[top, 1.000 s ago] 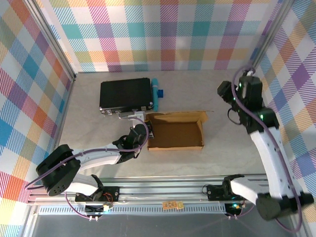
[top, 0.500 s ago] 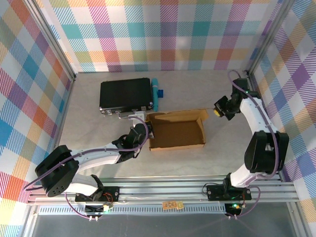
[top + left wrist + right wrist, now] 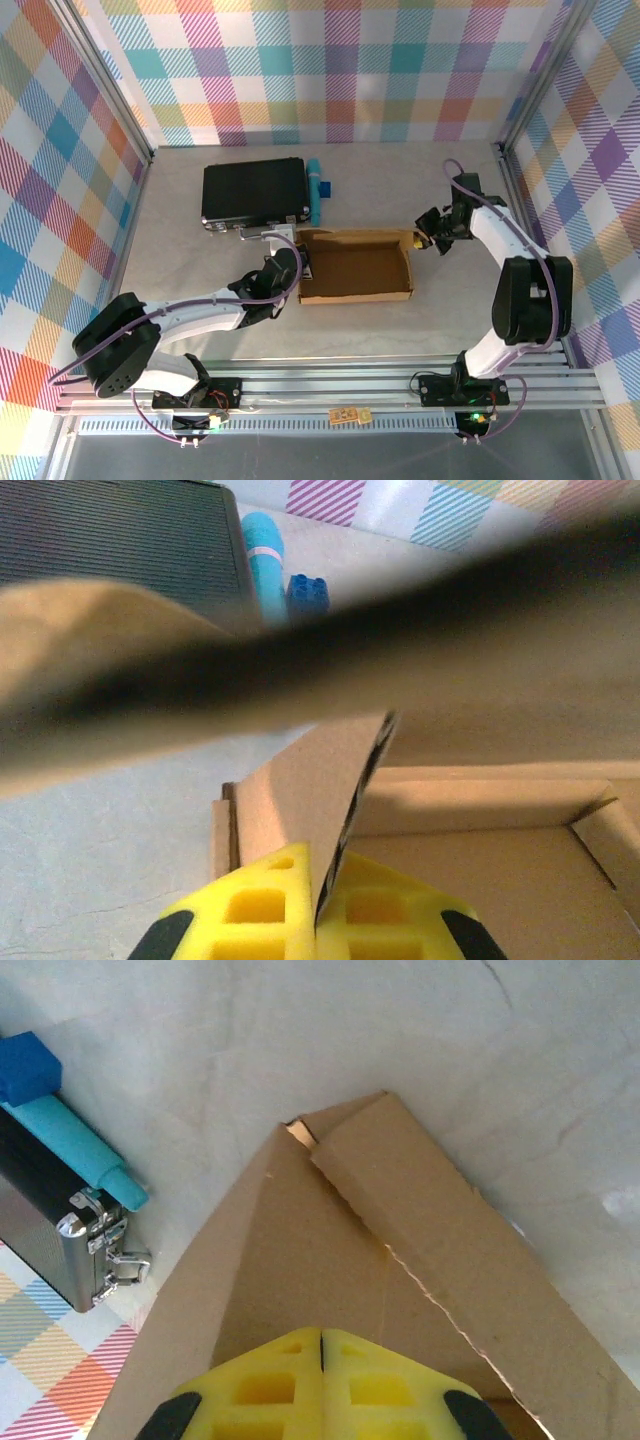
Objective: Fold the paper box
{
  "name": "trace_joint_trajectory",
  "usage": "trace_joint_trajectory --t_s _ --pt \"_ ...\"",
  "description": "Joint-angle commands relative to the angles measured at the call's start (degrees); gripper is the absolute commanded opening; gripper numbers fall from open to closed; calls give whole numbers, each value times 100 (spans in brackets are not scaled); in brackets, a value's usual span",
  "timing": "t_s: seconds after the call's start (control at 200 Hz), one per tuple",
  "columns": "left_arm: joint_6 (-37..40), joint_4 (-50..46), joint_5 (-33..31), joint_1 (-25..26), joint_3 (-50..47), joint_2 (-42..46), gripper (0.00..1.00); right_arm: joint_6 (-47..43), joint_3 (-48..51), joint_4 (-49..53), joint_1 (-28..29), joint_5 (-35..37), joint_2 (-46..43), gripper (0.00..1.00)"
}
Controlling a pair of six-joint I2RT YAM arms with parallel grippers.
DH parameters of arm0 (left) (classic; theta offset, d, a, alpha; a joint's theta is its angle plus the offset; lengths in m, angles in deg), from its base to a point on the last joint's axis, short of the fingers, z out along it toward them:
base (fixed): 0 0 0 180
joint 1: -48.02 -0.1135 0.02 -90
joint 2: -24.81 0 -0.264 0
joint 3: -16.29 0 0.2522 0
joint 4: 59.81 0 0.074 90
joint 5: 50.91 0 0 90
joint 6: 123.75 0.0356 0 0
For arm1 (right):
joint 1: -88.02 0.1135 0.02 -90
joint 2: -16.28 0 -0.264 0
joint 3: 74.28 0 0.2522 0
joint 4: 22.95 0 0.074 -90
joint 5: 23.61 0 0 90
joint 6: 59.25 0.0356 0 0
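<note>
The paper box (image 3: 355,268) lies mid-table as an open brown cardboard tray with low walls. My left gripper (image 3: 303,262) is at its left end, shut on the upright left flap (image 3: 300,790); the flap's edge runs down between the yellow pads (image 3: 260,910). My right gripper (image 3: 422,240) is at the box's far right corner, shut with its pads (image 3: 270,1385) pressed together and nothing between them. In the right wrist view it hovers just over the box's corner flaps (image 3: 330,1250); I cannot tell whether it touches them.
A black rectangular case (image 3: 254,192) lies behind the box at the left, with a blue marker (image 3: 314,190) along its right side. Plaid walls close in three sides. An aluminium rail (image 3: 330,385) runs along the near edge.
The right arm has swung down from high on the right to the box's far right corner, and its jaws have closed. The left arm has kept its grip and place.
</note>
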State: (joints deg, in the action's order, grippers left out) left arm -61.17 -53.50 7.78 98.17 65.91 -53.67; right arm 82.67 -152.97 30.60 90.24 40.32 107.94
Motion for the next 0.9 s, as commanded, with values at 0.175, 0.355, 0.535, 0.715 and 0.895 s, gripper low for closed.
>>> trace_joint_trajectory --t_s 0.175,0.355,0.535,0.715,0.895 --pt "-104 -303 477 109 22 -190 0 351 184 52 99 -16 -282 0" --pt "-134 -171 421 156 -303 -138 0 134 329 231 103 231 -490 0" --pt "141 -219 271 351 -412 -141 0 -136 263 598 93 446 -697 11" --pt "275 -170 58 545 -543 -169 0 -166 97 986 62 690 -991 26" --pt "296 -84 -212 727 -657 -253 0 -32 60 1295 10 950 -1460 38"
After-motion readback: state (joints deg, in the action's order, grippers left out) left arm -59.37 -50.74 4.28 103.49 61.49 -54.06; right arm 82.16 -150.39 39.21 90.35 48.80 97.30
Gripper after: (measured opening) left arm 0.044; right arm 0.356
